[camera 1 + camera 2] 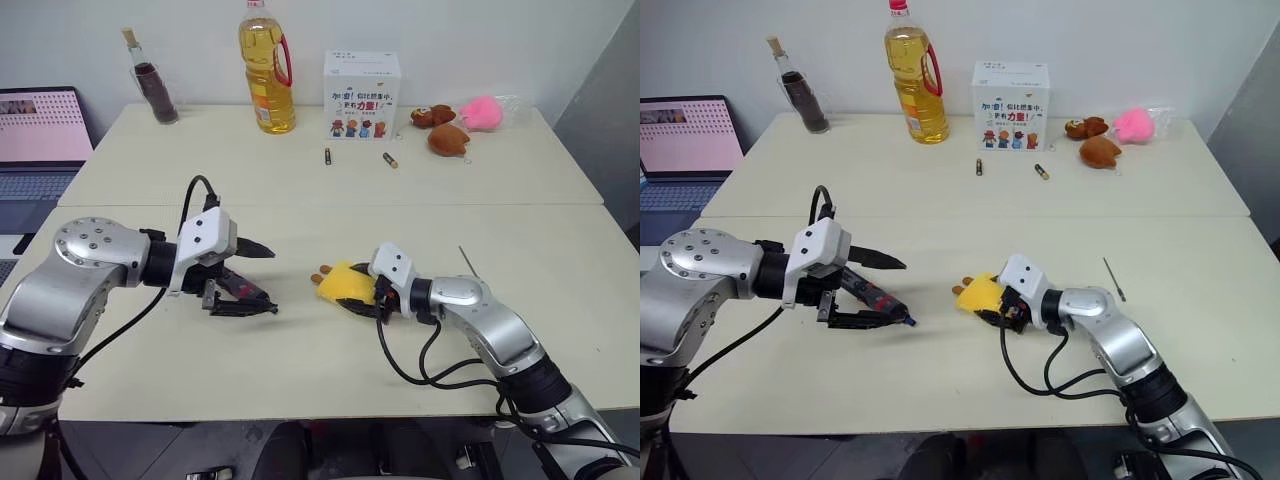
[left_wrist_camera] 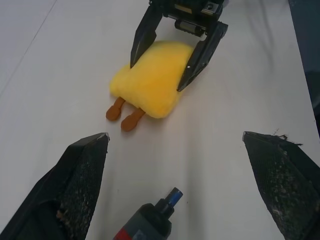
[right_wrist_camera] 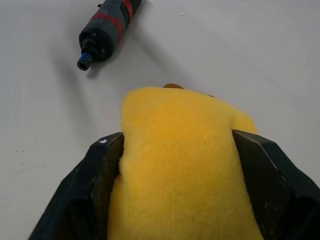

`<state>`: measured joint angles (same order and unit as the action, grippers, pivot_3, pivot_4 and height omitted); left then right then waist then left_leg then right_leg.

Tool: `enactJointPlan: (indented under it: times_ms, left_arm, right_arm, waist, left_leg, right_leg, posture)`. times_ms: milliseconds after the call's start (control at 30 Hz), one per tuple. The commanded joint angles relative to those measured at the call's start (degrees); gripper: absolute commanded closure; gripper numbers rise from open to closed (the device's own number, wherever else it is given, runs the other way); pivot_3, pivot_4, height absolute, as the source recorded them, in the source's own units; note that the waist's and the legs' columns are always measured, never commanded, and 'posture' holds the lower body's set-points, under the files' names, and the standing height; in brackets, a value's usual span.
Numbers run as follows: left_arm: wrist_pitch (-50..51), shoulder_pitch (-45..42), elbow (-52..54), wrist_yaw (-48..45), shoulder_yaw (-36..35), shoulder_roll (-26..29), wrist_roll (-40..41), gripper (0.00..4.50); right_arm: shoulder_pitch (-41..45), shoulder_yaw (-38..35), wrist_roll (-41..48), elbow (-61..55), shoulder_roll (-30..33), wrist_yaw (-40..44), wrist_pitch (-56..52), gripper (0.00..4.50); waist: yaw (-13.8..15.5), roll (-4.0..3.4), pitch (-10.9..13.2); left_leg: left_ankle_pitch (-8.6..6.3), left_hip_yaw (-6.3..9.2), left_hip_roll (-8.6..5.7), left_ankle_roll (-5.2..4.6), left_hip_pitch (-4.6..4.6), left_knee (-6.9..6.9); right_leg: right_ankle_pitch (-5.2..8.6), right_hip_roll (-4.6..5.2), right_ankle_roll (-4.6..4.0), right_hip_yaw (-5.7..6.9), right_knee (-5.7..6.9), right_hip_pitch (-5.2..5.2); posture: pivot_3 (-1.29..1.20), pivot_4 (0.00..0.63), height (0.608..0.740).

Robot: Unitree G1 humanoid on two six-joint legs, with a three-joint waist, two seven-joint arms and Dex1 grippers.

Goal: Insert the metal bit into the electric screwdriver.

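Clearing yellow plush toy (image 1: 343,283): right gripper (image 2: 170,75) pinches its sides. We keep left gripper (image 2: 175,185) spread over electric screwdriver (image 1: 872,296); metal bit (image 1: 1114,278) lies well right.

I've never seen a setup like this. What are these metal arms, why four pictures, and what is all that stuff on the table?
It is a two-armed robot. Two pictures look down from its head; the other two come from cameras on each wrist. The left gripper is open around the electric screwdriver, which lies on the table. The right gripper has its fingers on both sides of a yellow plush toy. The metal bit lies untouched to that arm's right. Farther back stand an oil bottle, a dark glass bottle, a white box, two batteries and more soft toys.
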<state>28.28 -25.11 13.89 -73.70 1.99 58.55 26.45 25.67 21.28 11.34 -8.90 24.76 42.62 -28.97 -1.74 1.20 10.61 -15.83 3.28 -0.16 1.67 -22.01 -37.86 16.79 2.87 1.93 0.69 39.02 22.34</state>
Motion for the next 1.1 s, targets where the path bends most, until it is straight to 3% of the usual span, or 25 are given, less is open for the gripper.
enactJointPlan:
  times_ms: [33, 267, 400, 500, 567, 767, 800, 900, 1000, 1100]
  left_arm:
    - [0.2, -1.2, 1.6, 0.6, -1.7, -0.2, 0.6, 0.0]
    - [0.4, -1.7, 1.5, 1.1, -1.6, -0.5, 0.7, 0.0]
    - [1.4, -3.3, 0.7, 1.6, -2.0, -1.3, 1.4, 0.0]
    - [1.1, -4.8, -0.4, 2.6, -2.5, -1.9, 0.9, 0.0]
    - [-0.3, -7.4, -2.6, 5.0, -3.1, -3.8, 0.1, 0.0]
    - [0.0, -13.3, -5.1, 9.8, -3.7, -8.8, 0.1, 0.0]
    - [0.2, -13.7, -5.0, 10.3, -3.7, -9.3, 0.1, 0.0]
    - [0.4, -13.9, -4.5, 10.9, -3.9, -9.8, -0.1, 0.0]
    - [1.0, -13.1, -3.5, 11.5, -4.6, -9.4, 0.2, 0.0]
    - [1.9, -10.4, -1.7, 12.5, -6.2, -8.8, 0.8, 0.0]
  right_arm:
    - [0.8, -1.6, -0.3, -0.8, -0.3, 0.2, 0.9, 2.0]
    - [1.4, -2.7, -1.1, -0.5, -0.8, -0.2, 1.1, 3.39]
    - [5.3, -7.4, 1.6, 1.2, -2.3, -0.3, 1.5, 4.19]
    - [10.1, -11.8, 3.8, 4.3, -3.7, -0.5, 2.6, 4.19]
    - [16.5, -14.8, 1.3, 12.9, -4.6, -4.8, 7.6, 4.19]
    - [39.5, -15.9, -11.9, 56.0, -3.6, -23.2, 29.8, 4.19]
    - [43.3, -16.3, -13.0, 63.2, -3.6, -26.2, 31.9, 3.71]
    - [50.5, -16.1, -16.1, 76.0, -3.3, -32.1, 36.6, 2.93]
    - [54.0, -17.1, -17.0, 81.5, -3.1, -34.6, 37.6, 2.1]
    - [55.8, -17.5, -18.1, 83.2, -2.0, -35.5, 38.9, 1.45]
  waist:
    - [0.0, 0.0, 0.0]
    - [0.0, 0.0, 0.0]
    - [0.0, 0.0, 0.0]
    - [0.0, -0.01, 0.0]
    - [0.0, -0.01, 0.0]
    - [-0.1, -0.01, 0.0]
    - [-0.2, -0.01, 0.0]
    - [-0.5, 0.0, 0.0]
    - [-1.1, 0.0, 0.0]
    - [-1.5, 0.0, 0.0]
  left_leg:
    - [0.0, 0.0, 0.0, 0.0, 0.0, 0.0]
    - [0.0, 0.01, -0.02, 0.0, 0.0, -0.01]
    - [0.0, 0.0, -0.03, 0.0, 0.0, -0.02]
    - [0.0, -0.01, -0.05, 0.0, 0.01, -0.03]
    - [0.0, 0.0, -0.04, 0.0, 0.03, -0.02]
    - [0.01, -0.14, -0.15, 0.02, 0.06, -0.04]
    - [0.02, -0.25, -0.16, 0.02, 0.04, 0.0]
    - [0.15, -0.43, -0.05, 0.25, -0.25, 0.02]
    - [0.18, -0.45, 0.03, 0.3, -0.85, -0.05]
    - [0.18, -0.48, 0.04, 0.3, -0.9, 0.0]
  right_leg:
    - [0.0, 0.0, 0.0, 0.0, 0.0, 0.0]
    - [0.0, 0.0, 0.0, 0.0, 0.01, 0.0]
    - [0.0, 0.0, 0.0, 0.01, 0.03, 0.0]
    - [-0.01, 0.0, 0.0, 0.0, 0.04, 0.0]
    - [-0.01, -0.02, 0.0, 0.01, 0.03, -0.01]
    - [-0.05, -0.03, -0.02, -0.01, 0.03, 0.02]
    - [-0.05, -0.02, -0.02, -0.04, 0.01, 0.09]
    - [-0.06, 0.1, -0.02, -0.14, 0.01, 0.41]
    - [-0.07, 0.17, -0.01, -0.21, 0.08, 0.99]
    - [-0.07, 0.19, 0.0, -0.19, 0.02, 1.0]
  posture:
    - [0.0, 0.15, 0.74]
    - [0.0, 0.15, 0.74]
    - [0.0, 0.15, 0.74]
    - [0.0, 0.15, 0.74]
    - [0.0, 0.15, 0.74]
    - [0.0, 0.15, 0.74]
    - [0.0, 0.15, 0.74]
    - [0.0, 0.15, 0.74]
    - [0.0, 0.15, 0.74]
    - [0.0, 0.15, 0.74]
